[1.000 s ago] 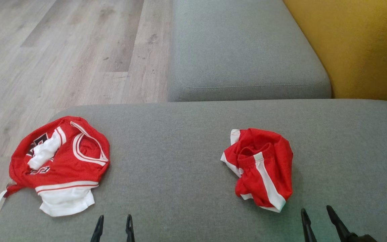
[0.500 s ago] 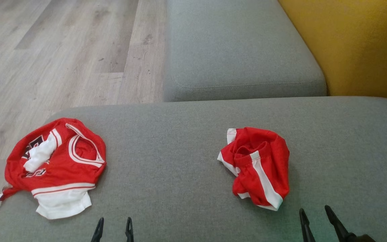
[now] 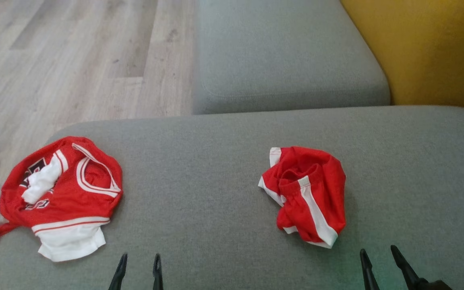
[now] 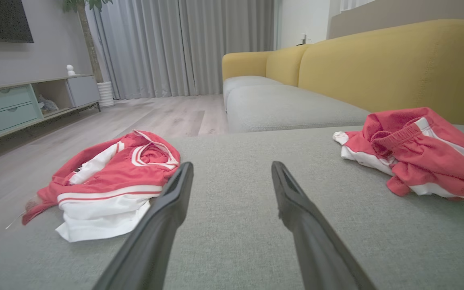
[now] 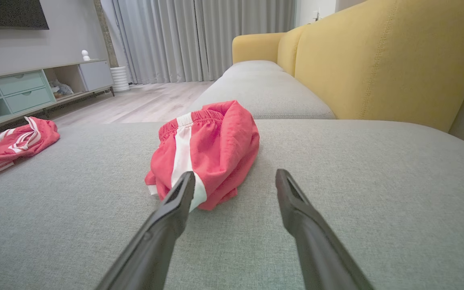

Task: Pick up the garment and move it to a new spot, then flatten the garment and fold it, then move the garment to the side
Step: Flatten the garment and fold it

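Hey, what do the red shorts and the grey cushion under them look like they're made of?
Red shorts: thin, matte synthetic sports fabric, probably polyester; it crumples softly, with a gathered elastic waistband. Grey cushion: coarse woven upholstery, matte, with visible weave.

Soft even light; faint shadow beside red shorts (image 3: 310,193); head view slightly blurred; wrist-view edges stretched.

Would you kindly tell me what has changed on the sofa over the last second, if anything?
Only the head camera moved: the whole picture slid slightly up and left. Nothing was taken hold of or let go. The crumpled jersey and the shorts lie where they were on the grey cushion, and the left gripper and right gripper stay open and empty near its front edge.
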`<state>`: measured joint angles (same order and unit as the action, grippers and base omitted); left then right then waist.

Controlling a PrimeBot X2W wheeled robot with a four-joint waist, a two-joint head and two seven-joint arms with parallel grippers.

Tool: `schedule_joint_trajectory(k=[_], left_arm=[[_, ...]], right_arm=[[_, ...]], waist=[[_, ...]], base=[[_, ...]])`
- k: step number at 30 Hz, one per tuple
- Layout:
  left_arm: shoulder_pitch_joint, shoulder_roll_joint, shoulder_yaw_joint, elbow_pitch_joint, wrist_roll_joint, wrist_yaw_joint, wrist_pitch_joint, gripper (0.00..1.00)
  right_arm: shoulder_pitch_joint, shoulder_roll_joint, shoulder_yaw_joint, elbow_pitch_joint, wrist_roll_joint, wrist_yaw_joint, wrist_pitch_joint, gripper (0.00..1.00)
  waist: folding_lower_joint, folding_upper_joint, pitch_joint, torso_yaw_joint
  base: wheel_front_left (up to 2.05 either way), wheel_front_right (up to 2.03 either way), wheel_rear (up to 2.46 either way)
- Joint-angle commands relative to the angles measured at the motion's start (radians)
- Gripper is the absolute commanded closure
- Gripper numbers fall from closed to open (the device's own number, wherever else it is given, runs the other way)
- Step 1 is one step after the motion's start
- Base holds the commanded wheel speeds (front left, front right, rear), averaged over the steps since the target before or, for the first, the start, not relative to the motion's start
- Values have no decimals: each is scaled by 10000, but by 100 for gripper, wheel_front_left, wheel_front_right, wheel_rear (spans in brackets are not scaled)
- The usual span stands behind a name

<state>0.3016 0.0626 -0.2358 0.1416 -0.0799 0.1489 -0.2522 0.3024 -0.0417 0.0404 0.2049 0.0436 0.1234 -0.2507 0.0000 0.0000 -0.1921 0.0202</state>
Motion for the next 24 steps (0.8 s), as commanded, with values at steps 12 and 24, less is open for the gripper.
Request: schedule_joint_trajectory(k=[12,24], left_arm=[[-5149,292,-1086,2094,-538,-2720,148,0],[-10296,2796,-7212,2757,-6881,-2793,3987,0]], right_arm=[[-1048,-85,504,-403,-229,73,-111,0],[-1858,-85,1259,-272,-58,73,-111,0]], waist=[[0,0,1376,-1119],[0,0,2422,-3157]], base=[[0,0,0],[0,0,0]])
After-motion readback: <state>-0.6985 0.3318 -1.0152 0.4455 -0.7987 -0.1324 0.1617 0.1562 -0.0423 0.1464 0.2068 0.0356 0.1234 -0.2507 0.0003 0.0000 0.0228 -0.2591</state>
